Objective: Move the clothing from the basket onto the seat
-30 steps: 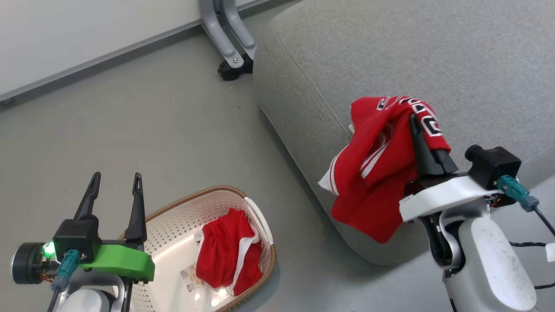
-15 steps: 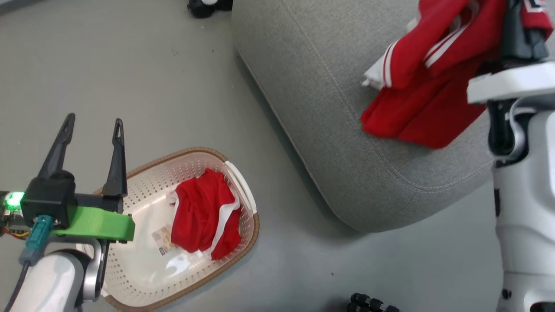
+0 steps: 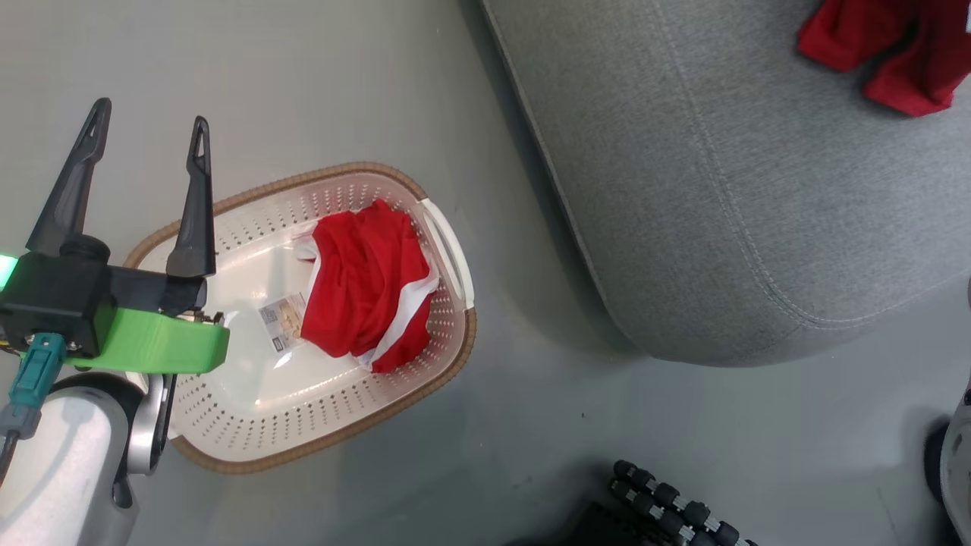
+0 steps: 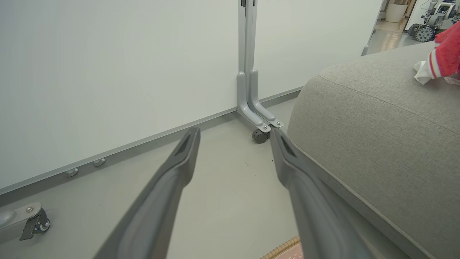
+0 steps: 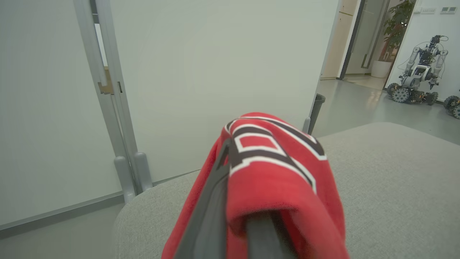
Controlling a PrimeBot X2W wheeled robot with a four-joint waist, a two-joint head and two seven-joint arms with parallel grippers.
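Has carried the jersey [image 3: 914, 80] farther over the seat [image 3: 721, 189].
Head: shorts [image 3: 364, 288] left in the basket [image 3: 334, 394] beside the seat; left gripper [image 3: 149, 114] spread, empty. Left wrist: jaws parted near the seat's edge. Right wrist: right gripper [image 5: 235, 216] clamped on jersey above the seat.

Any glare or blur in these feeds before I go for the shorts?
Head view: a glare patch on the basket floor beside the shorts, which are sharp. Right wrist view: the jersey is blurred nearest the lens, its lettering crisp farther out. Left wrist view: evenly lit, seat sharp.
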